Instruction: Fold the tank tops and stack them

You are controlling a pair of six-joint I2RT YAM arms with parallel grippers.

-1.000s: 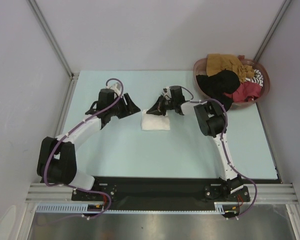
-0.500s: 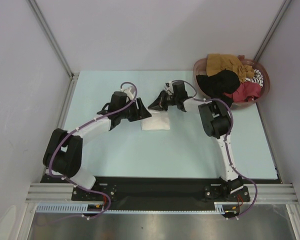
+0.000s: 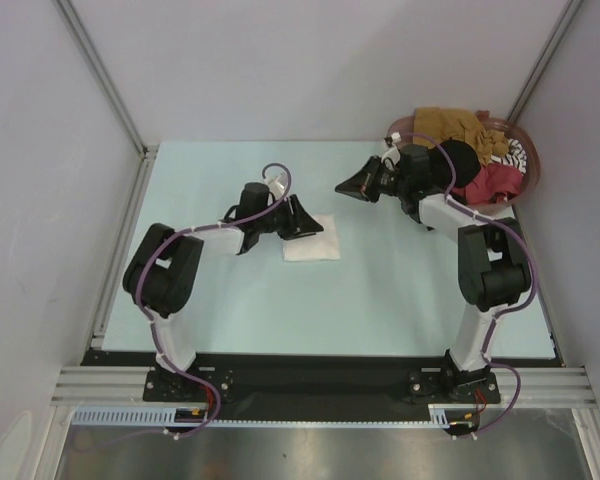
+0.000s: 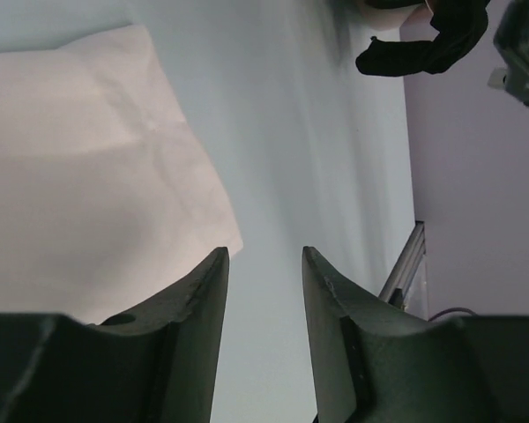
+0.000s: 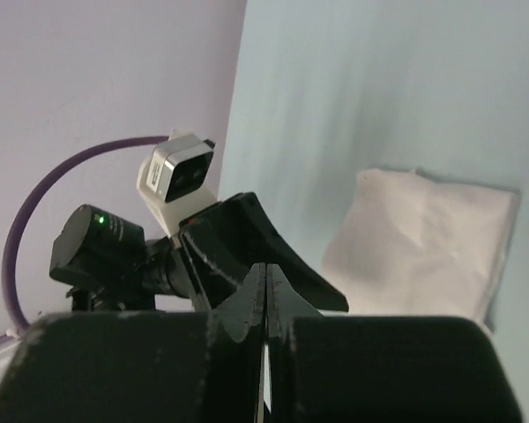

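Grey walls [image 3: 310, 70] stand around a pale blue tabletop [image 3: 380, 300]. A white tank top [image 3: 312, 243] lies folded into a small square near the middle of the frame. It is in the same spot as a second ago.

The left tool [image 3: 308, 222] sits at the upper left edge of the white tank top. A second ago it was a little further left, close to the cloth. Its two fingers [image 4: 198, 295] are apart. Only bare tabletop shows in the gap, and one finger is over the edge of the cloth.

The right tool [image 3: 343, 187] was over the top edge of the white tank top. Now it is higher and more to the right, away from the cloth. Its fingers are pressed together and hold nothing.

In the upper right is a round reddish basket [image 3: 532, 165]. A mustard tank top [image 3: 445, 122], a black tank top [image 3: 460, 160], a red tank top [image 3: 495, 182] and a striped tank top [image 3: 517, 152] are heaped in it.
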